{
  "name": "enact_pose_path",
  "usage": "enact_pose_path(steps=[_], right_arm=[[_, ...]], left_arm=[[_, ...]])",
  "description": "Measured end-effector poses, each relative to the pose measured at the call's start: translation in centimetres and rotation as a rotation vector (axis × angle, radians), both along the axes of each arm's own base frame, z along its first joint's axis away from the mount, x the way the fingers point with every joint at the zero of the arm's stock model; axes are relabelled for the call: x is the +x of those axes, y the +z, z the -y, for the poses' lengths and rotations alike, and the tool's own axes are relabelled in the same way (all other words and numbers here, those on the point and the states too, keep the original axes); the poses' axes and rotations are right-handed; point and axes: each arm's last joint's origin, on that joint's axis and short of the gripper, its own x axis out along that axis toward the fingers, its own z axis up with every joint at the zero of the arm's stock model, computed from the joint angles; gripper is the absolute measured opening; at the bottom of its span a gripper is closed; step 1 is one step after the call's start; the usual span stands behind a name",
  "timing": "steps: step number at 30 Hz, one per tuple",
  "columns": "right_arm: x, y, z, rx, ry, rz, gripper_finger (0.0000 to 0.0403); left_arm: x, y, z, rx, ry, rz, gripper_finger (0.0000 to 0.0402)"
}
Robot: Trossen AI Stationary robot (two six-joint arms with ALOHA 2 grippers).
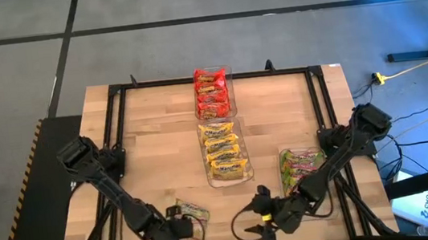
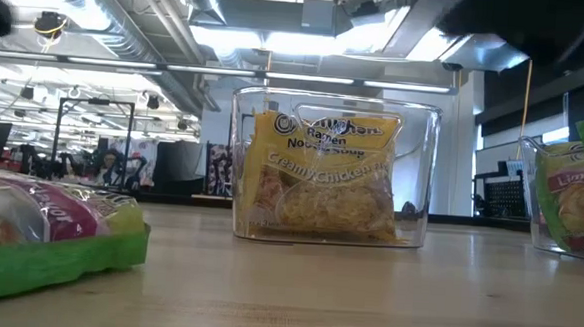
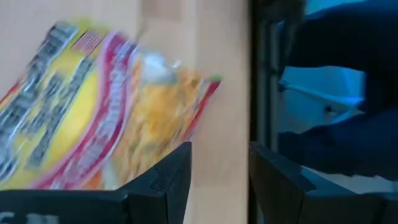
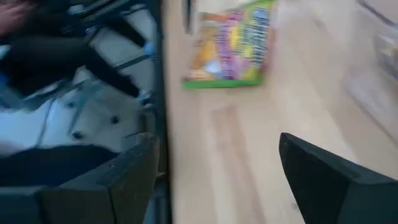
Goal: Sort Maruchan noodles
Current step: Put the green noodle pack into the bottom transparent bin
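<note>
Loose green/pink packet (image 1: pixel 193 211) lies flat, long axis slanting across table.

Two bins (image 1: pixel 212 92) (image 1: pixel 226 152) of packets line the table's (image 1: pixel 160 142) middle, a third bin (image 1: pixel 300 168) right, one loose packet (image 1: pixel 193 211) front-left.

Left wrist camera. The left gripper (image 3: pixel 219 180) occupies the lower edge of the frame, its two dark fingers (image 3: pixel 166 180) parted with a narrow gap between them and nothing held. Beyond the fingers, a single noodle packet (image 3: pixel 93 112) lies flat on the light wooden table (image 3: pixel 217 43), tilted diagonally; its wrapper shows yellow and orange panels, a pink-red band, a thin green edge at one corner and blurred dark lettering that cannot be read. The packet sits just ahead of one finger, apart from it. A dark frame rail (image 3: pixel 264 74) borders the table, with blue and dark shapes beyond, too blurred to identify.
</note>
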Motion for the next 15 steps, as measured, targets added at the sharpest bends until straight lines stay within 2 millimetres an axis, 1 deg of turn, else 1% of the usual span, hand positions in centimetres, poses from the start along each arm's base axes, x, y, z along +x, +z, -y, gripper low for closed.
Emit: enact_pose_path(steps=[2,5,8,10,13,15], right_arm=[[0.5,-0.8,0.3,0.012,-0.06,-0.018,0.0304],[1.3,-1.8,0.9,0.044,-0.124,-0.048,0.03],[1.9,-2.6,1.3,0.069,-0.17,-0.064,0.0297],[2.2,-3.0,1.5,0.072,-0.189,-0.066,0.0296],[2.4,-3.1,1.6,0.079,-0.194,-0.056,0.0296],[2.5,-3.1,1.6,0.074,-0.199,-0.046,0.0296]], left_arm=[[-0.6,-0.1,-0.1,0.029,0.084,-0.031,0.0152],[-0.9,-0.4,-0.8,0.058,0.314,-0.047,0.0152],[-1.3,-0.5,-1.0,0.035,0.516,-0.028,0.0152],[-1.4,-0.4,-0.9,0.016,0.625,0.032,0.0152],[-1.5,-0.6,-1.1,0.014,0.689,0.078,0.0152],[-1.5,-1.6,-1.3,0.029,0.696,0.043,0.0153]])
